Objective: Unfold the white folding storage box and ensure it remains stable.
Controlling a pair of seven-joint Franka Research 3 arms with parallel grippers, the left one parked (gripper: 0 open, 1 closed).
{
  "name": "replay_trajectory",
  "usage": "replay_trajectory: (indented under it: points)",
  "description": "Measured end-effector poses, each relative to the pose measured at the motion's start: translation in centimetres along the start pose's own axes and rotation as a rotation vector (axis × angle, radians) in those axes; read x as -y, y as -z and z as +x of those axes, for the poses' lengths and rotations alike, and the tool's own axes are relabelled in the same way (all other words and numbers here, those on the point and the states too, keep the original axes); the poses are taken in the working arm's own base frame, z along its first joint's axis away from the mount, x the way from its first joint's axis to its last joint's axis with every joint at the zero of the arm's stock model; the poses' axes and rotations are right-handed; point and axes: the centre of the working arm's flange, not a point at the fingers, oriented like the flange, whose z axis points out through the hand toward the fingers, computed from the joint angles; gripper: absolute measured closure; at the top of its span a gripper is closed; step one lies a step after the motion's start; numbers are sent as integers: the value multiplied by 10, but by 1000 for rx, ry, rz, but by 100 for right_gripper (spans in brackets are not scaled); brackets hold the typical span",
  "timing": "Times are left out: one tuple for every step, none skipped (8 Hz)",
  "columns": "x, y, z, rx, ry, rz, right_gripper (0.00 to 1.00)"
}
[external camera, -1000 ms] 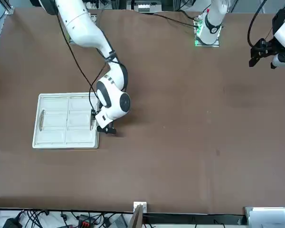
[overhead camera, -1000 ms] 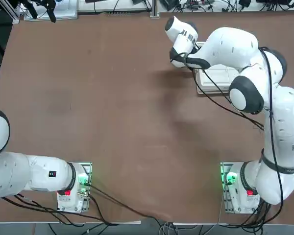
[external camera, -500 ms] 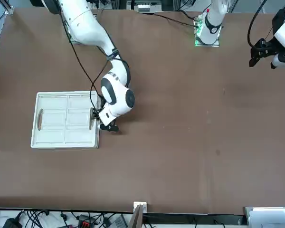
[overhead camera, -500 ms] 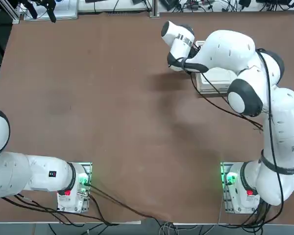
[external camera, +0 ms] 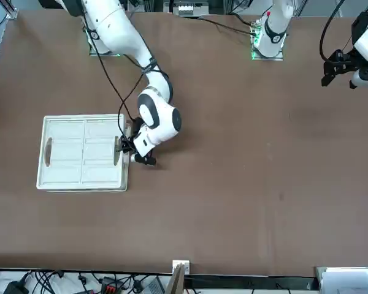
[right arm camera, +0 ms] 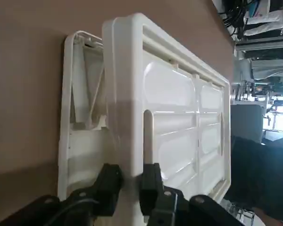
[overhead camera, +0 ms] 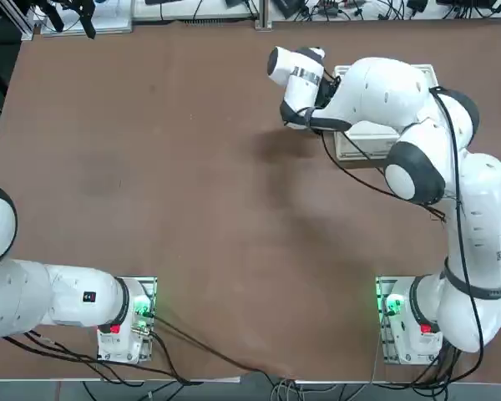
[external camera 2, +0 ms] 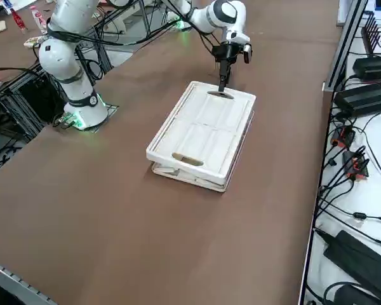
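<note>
Front view: since the earlier frame, the upper rimmed frame of the white folding storage box (external camera: 80,153) has risen slightly, drawn up by the right gripper (external camera: 124,147). Top view: the right arm (overhead camera: 392,92) partly hides the box, at the table's far right. Right side view: the box lies nearly flat on the table (external camera 2: 114,216), gripped at one handle end, presumably for lift. Right wrist view: two fingers (right arm camera: 151,188) pinch the rim (right arm camera: 125,117), apparently to separate it from the lower frame (right arm camera: 63,141).
</note>
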Motion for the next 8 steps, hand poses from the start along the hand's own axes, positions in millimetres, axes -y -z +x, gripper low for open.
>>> replay_trajectory:
  points:
    - [-1, 4, -1, -10, -4, -25, 74]
    - [-3, 9, -2, -20, -5, -51, 74]
    - [-5, 14, -4, -27, -9, -78, 74]
    - [-7, 18, -5, -34, -14, -99, 74]
    - [-8, 21, -6, -39, -17, -117, 74]
    - [-8, 23, -8, -44, -18, -134, 74]
    - [-9, 25, -9, -50, -22, -152, 74]
    - [-12, 27, -8, -57, -27, -167, 74]
